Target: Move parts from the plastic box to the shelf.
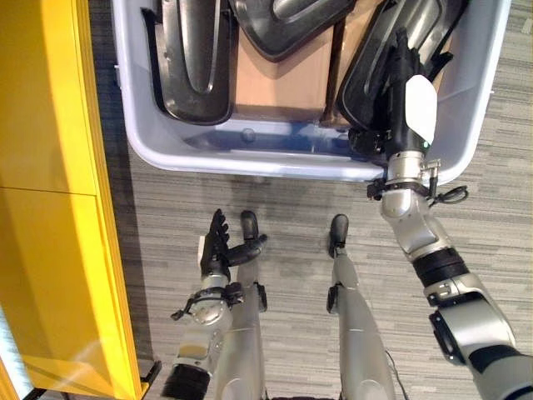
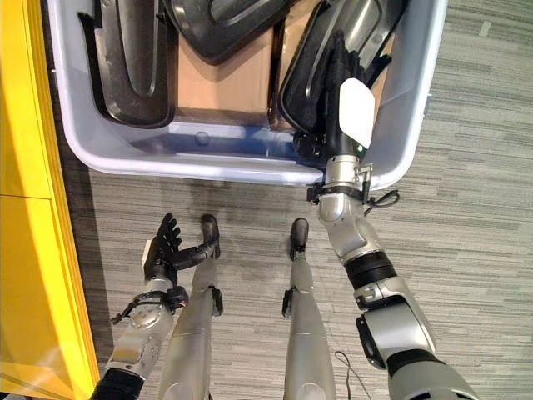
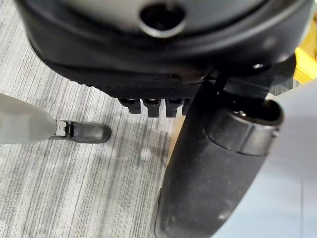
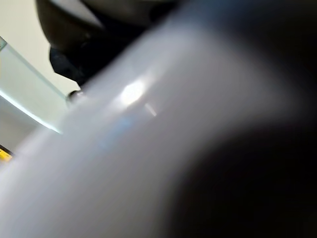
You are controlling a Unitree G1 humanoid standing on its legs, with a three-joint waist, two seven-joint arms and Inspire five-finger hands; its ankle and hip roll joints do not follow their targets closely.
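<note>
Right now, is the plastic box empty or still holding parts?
Still holding parts: three dark parts lie in the plastic box; the right hand reaches onto one.

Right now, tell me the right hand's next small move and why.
Probably close the right hand on the black part at the box's right end, then lift. The hand already reaches over the rim onto it; the left hand hangs open above the floor.

The plastic box (image 1: 166, 158) is pale blue-grey, its parts (image 1: 193, 62) glossy black over what looks like brown cardboard (image 1: 279, 79). The shelf (image 1: 50, 167) is bright yellow. The floor (image 1: 291, 208) is grey carpet with fine streaks.
</note>
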